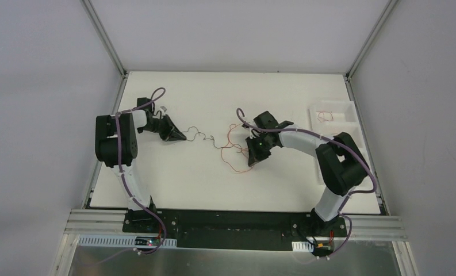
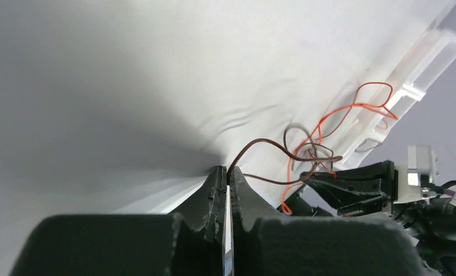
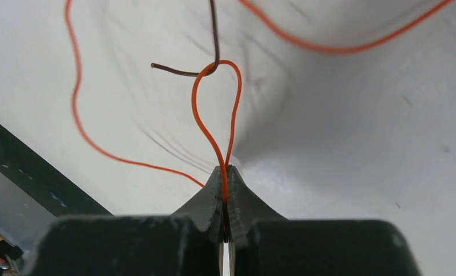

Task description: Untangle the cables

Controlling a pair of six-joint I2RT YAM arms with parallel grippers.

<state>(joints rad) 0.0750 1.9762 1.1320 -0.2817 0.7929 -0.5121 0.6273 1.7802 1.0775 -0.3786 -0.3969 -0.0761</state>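
Orange wire (image 3: 194, 95), hair-thin, light and springy, sits mid-table (image 1: 202, 184) pinched as a loop by the right gripper (image 3: 225, 172), while the left gripper (image 2: 226, 172) clamps the dark wire (image 2: 263, 140), whose hooked end snags that loop, so holds close to the crossing look best.

Vivid orange cable (image 3: 235, 115) here, plain, with no markings. The dark brown cable (image 3: 215, 34) is just as plain. Table (image 1: 202, 172) white all over. Left pincer (image 2: 226, 183) matte black, right pincer (image 3: 225, 179) black too. Hoses (image 1: 118, 144) purple, tray (image 1: 352, 106) white.
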